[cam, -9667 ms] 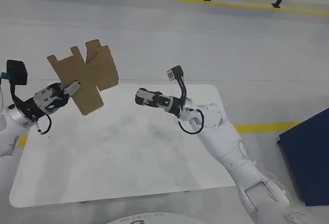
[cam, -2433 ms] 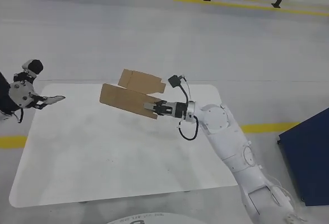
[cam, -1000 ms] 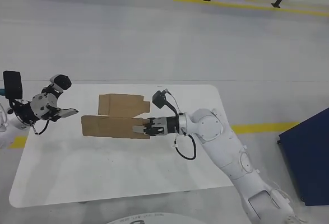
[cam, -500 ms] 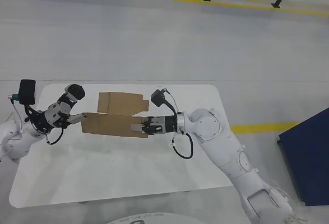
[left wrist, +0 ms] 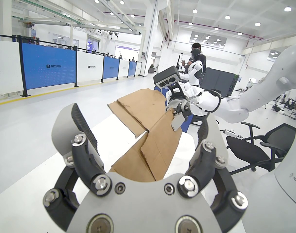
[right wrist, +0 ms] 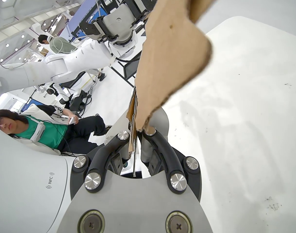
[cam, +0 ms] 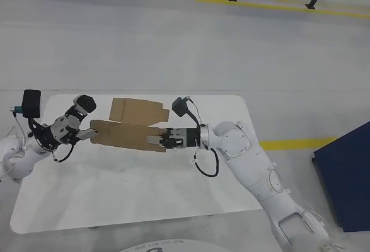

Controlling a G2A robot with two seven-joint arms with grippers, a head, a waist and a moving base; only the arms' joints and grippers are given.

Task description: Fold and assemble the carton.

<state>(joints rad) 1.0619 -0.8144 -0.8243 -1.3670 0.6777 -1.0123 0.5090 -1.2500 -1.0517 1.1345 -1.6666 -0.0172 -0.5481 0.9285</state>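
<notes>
Arm shells glossy white, rounded links; small grey printed mark on shell just behind each tool.
Left gripper (left wrist: 140,120): silver-grey base plate, black linkage bars, bright round screws, two dark bolts at plate rear. Pale fingers (left wrist: 61,132), black ribbed pads (left wrist: 86,128).
Right gripper (right wrist: 138,132): same build.
Black camera box (cam: 31,101) on bracket behind each tool.
Black cable (cam: 203,167) looped at wrist.

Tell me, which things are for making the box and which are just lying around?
For the job: carton, left gripper, right gripper, table.
Just lying about: chair, blue thing on the floor.
</notes>
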